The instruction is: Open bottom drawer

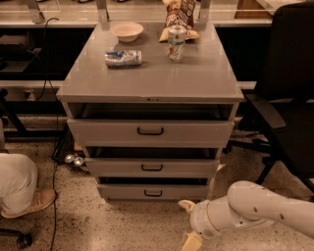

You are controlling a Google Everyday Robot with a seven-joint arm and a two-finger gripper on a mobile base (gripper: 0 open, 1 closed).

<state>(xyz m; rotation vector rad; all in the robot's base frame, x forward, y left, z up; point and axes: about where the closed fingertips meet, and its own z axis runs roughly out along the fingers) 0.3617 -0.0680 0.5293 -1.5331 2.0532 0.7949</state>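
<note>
Gripper (188, 223) is low on the floor side, in front of the cabinet (147, 83) and off its front right corner. Fingers (186, 205) are spread, nothing between them, touching nothing. The lower finger is cut off by the frame's bottom edge.

Bottom drawer (122, 191) is the lowest of the cabinet's three fronts. It sits above and left of the gripper, close but apart. The upper finger is just below the drawer front's right end. The drawer's handle (153, 193) is at mid-front, further left of the gripper and not in contact.

Arm (265, 211) comes in from the cabinet's right and runs out of frame at the right edge.

Hard to make out:
- There is a dark gap above the bottom drawer front. Its inside isn't visible, and I can't tell how far out it is.
- The middle drawer (122, 166) and top drawer (108, 132) show the same dark gaps.

On the cabinet top: bowl (126, 31), can (177, 43), a bottle (122, 57), and a snack bag (180, 14) cropped by the top edge.

Right of the cabinet is a black chair (289, 98), partly cropped. Left of it is a person's leg (17, 181) and shoe (32, 202), mostly out of frame.
</note>
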